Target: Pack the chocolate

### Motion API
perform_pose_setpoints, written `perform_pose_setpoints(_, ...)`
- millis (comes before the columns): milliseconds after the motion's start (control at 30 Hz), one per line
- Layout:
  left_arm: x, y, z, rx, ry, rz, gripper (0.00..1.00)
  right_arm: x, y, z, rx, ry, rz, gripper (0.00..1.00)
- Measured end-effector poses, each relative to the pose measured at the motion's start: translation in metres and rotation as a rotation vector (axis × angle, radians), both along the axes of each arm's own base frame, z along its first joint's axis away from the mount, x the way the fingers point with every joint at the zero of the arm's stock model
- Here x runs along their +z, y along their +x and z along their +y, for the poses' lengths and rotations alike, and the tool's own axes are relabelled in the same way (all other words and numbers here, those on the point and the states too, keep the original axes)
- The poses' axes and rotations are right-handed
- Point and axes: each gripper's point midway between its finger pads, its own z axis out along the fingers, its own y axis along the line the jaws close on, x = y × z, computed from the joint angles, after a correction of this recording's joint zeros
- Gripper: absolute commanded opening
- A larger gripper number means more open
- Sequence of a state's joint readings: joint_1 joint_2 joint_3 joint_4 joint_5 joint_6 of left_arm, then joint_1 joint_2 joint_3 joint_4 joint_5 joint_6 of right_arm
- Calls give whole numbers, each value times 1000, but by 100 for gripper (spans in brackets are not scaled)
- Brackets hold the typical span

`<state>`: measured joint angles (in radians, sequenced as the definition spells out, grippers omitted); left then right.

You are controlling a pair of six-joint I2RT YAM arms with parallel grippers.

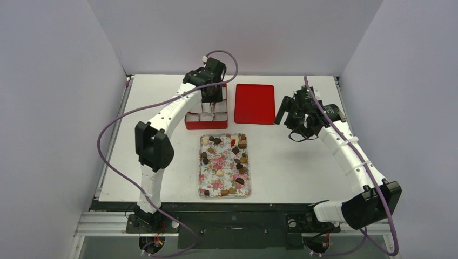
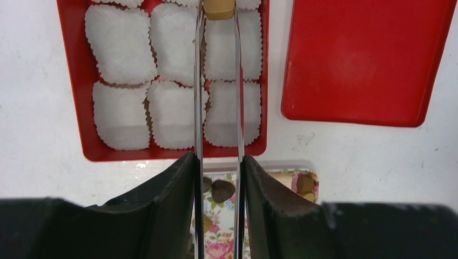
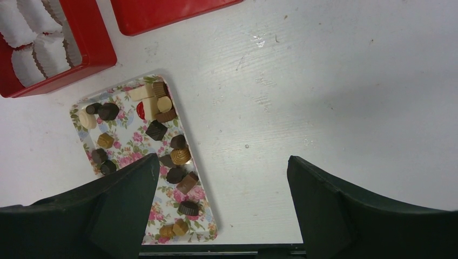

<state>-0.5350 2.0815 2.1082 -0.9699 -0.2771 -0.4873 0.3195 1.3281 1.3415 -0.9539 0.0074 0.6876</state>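
Many chocolates (image 3: 156, 130): loose on the floral tray (image 3: 204, 218), below and to the left of the right gripper in its wrist view.
Tan chocolate (image 2: 219, 8): pinched at the tips of the tweezers (image 2: 237, 97), straight ahead of the left gripper.
Left gripper (image 2: 219, 162): fingers pressed onto the tweezers' two blades.
Red box (image 2: 73, 81): under the tweezers, lined with white paper cups (image 2: 120, 43).
Red lid (image 2: 362, 59): beside the box, right of the left gripper.
Right gripper (image 3: 222, 159): fingers wide apart, holding nothing, above the bare table.
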Motion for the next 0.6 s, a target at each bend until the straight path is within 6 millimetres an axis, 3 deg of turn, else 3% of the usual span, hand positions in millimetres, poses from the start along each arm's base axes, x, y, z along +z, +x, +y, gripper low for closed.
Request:
perform_pose_setpoints(200,-10,26,-9,4,-15,-15,33,0,-1,-1,2,-3,5,84)
perform_pose_setpoints(600,-33,51,-16,7,-41,-2,33,0,-1,-1,2,-4,5,84)
